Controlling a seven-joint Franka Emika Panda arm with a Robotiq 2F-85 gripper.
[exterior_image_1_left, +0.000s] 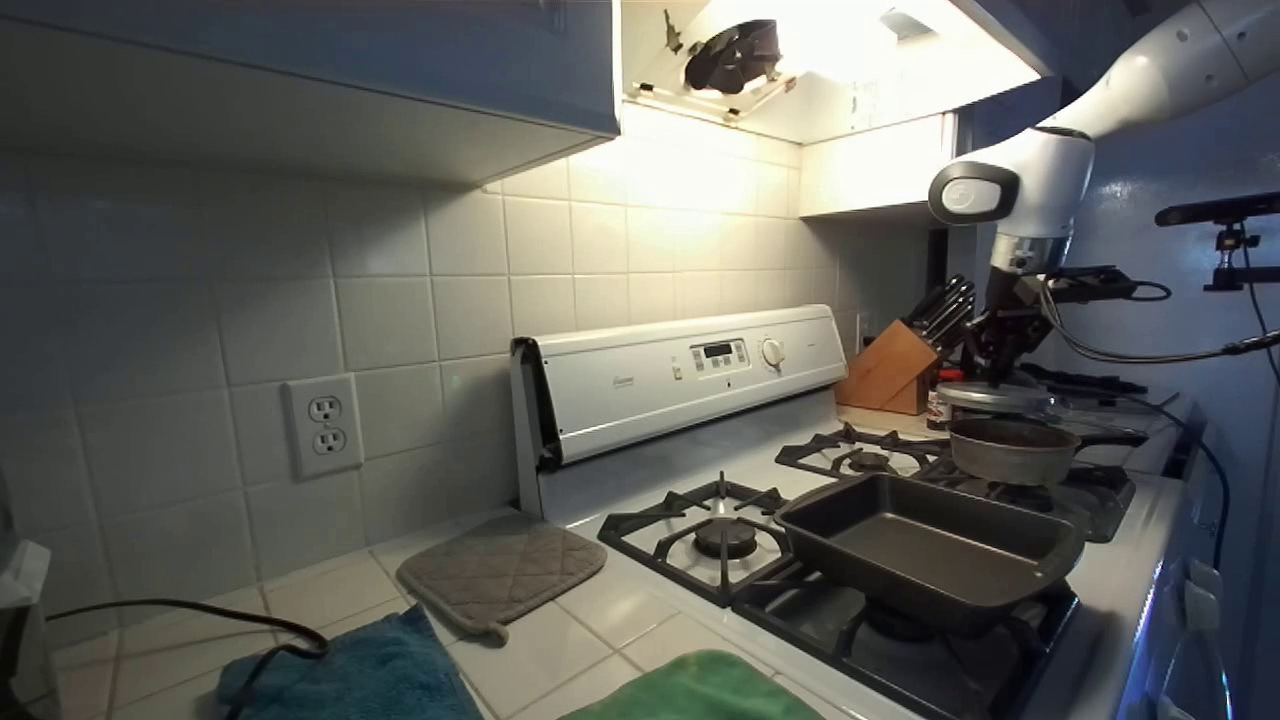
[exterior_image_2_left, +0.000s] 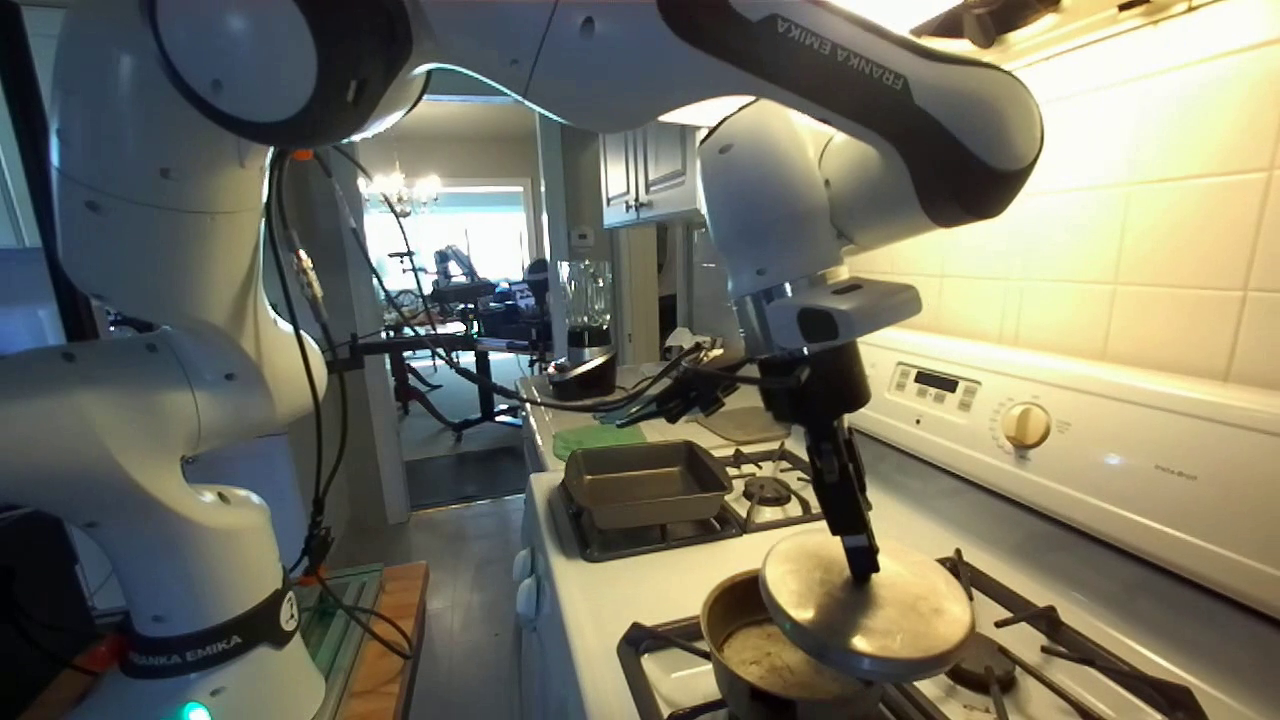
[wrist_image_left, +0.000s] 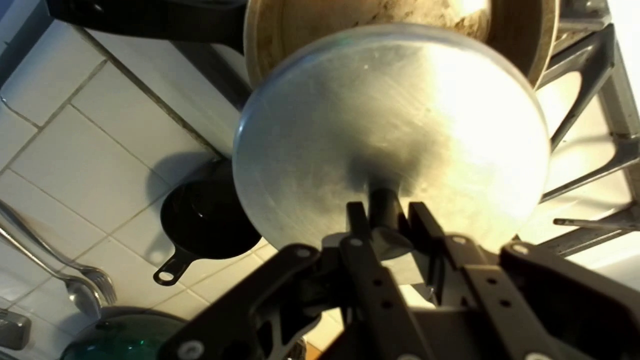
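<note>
Arching over stove (exterior_image_2_left: 620, 590), arm (exterior_image_2_left: 600, 70) bent, gripper (exterior_image_2_left: 860, 566) pointing down, clamped on knob (wrist_image_left: 385, 209) of metal lid (exterior_image_2_left: 880, 618).

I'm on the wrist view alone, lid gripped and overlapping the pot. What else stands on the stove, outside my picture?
Observer: A dark baking pan, with a gap between it and the pot.
Operator: Any controls at the back?
Observer: Yes, a round knob on the white back panel.
Operator: Anything nearby for handling hot things?
Observer: Yes, a gray quilted pot holder lies on the tiled counter at the baking pan's end.
</note>
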